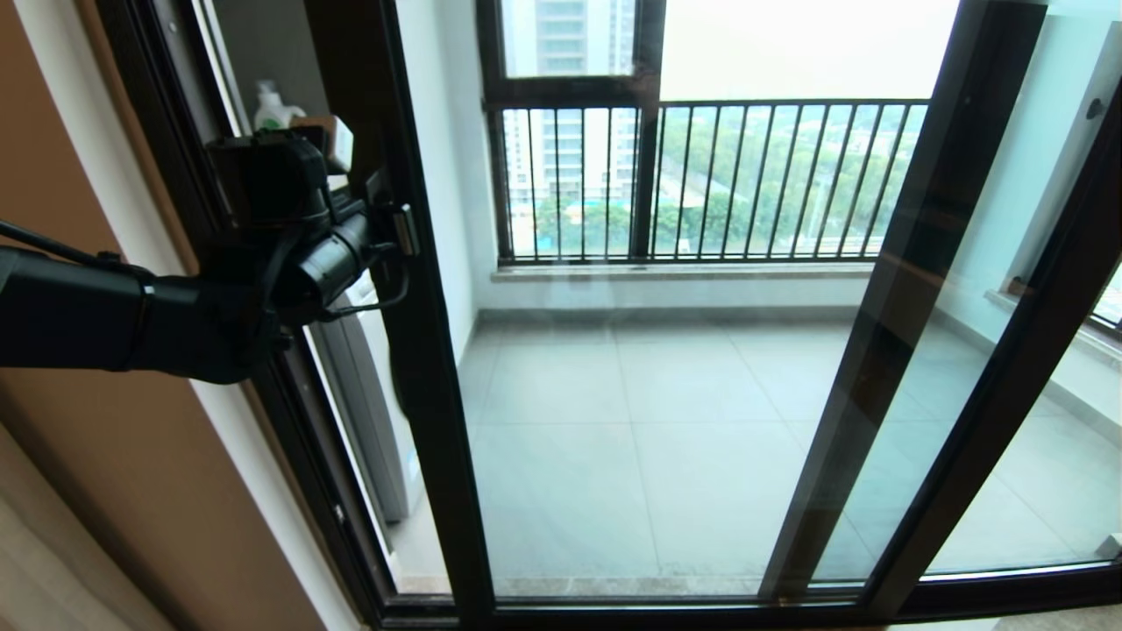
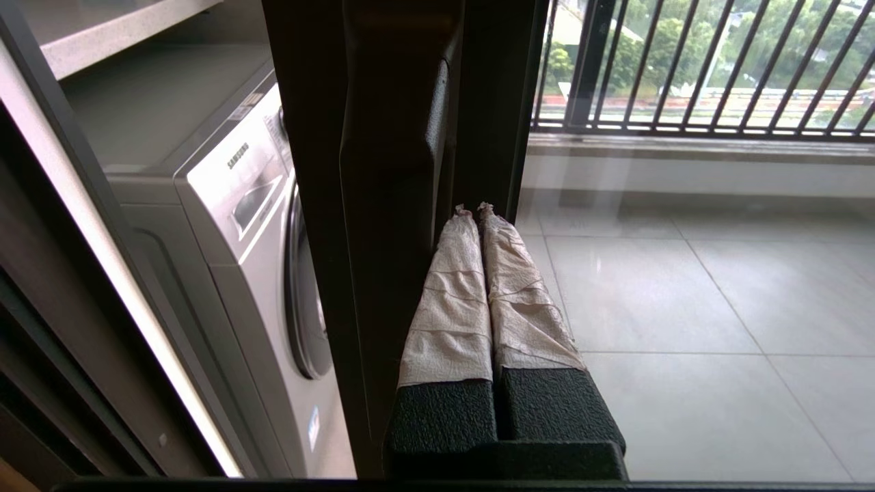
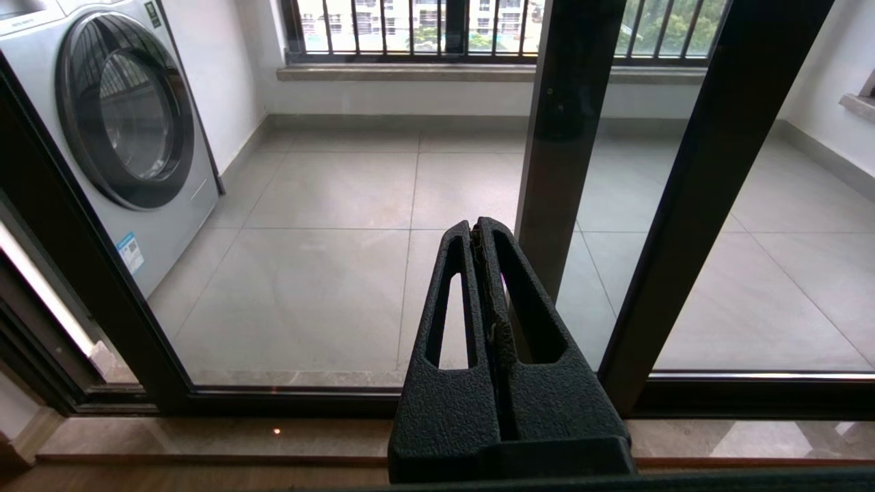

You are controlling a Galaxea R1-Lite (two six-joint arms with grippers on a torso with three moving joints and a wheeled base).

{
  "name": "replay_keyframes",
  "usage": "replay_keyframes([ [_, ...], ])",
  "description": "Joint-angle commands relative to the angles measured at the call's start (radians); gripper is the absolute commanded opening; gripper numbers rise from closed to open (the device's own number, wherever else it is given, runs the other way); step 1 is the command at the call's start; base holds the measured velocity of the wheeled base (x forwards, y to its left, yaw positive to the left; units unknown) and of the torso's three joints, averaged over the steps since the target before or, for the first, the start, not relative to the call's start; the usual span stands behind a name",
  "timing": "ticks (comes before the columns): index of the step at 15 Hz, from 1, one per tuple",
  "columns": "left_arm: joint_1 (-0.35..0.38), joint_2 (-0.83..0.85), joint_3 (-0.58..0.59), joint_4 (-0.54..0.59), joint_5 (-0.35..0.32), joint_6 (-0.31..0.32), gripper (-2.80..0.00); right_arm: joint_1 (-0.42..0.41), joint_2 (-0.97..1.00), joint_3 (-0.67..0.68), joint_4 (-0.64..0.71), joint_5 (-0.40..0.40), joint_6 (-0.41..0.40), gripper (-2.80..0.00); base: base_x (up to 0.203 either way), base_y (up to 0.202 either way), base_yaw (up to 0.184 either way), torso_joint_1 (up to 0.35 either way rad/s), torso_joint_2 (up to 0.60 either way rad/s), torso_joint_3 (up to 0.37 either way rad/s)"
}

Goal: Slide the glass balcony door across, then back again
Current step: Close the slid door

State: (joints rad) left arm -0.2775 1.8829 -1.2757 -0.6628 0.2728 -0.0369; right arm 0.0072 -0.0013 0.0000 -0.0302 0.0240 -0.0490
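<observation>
Left end effector [image 2: 476,212] clenched, tips against handle [image 2: 437,137] upright of glass balcony door [image 1: 614,394], beside washing machine [image 2: 260,225]. Right end effector [image 3: 476,229] clenched, apart from door, grasping nothing.

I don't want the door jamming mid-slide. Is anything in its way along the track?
Nothing visible blocks it. The left gripper, shut, presses against the glass balcony door upright; the bottom track looks clear.

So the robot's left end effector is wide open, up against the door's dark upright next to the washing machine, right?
Not quite. The left end effector is shut, its wrapped fingers pressed together, as the left wrist view shows. It is indeed against the glass balcony door upright, beside the washing machine.
</observation>
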Motion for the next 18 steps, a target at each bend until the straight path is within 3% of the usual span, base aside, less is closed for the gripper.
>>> replay_keyframes([
  [1,0.048,-0.017,0.021,-0.004,-0.016,-0.001,-2.80,0.000,0.001,0.012,0.000,0.001,-0.002,-2.80,0.000,0.000,0.000,0.000,0.00,0.000],
  [18,0.303,-0.012,0.027,-0.005,-0.130,0.000,-2.80,0.000,0.001,0.012,0.000,0.001,-0.002,-2.80,0.000,0.000,0.000,0.000,0.00,0.000],
])
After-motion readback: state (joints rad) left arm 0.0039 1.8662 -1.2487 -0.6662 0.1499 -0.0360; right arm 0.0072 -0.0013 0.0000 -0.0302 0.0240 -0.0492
